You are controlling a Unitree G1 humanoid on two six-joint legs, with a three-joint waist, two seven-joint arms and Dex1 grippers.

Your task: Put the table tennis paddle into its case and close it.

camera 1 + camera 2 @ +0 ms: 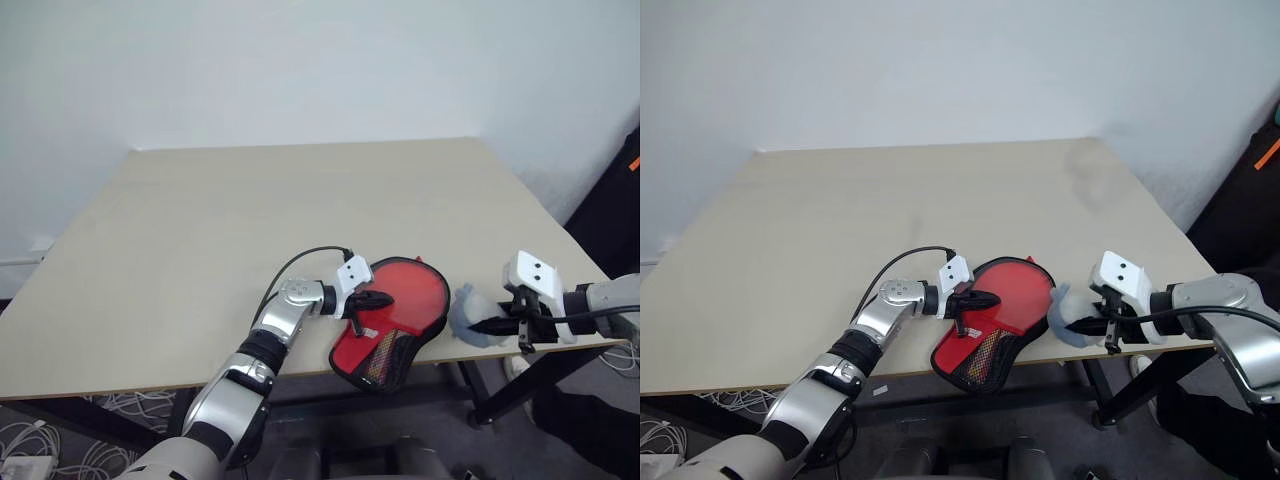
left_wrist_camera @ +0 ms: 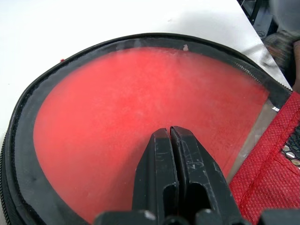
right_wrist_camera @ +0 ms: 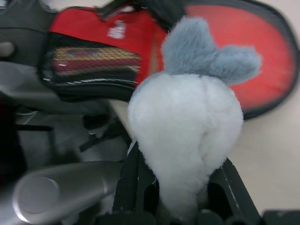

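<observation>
Two tools over pale wooden bench (image 1: pixel 200 230). Left tool (image 1: pixel 378 299) pinched fully shut on nothing, tips resting over clear plastic panel of paddle-shaped red soft case with black edging (image 1: pixel 385 345). Round red rubber-faced table tennis paddle (image 1: pixel 415 290) lying inside case under that panel, striped handle behind black mesh, at bench's six o'clock edge, case's narrow end overhanging. Right tool (image 1: pixel 493 325), at three o'clock from case, clamped narrowly around fluffy white-and-grey plush toy (image 1: pixel 472 315), just beside case's rim.
</observation>
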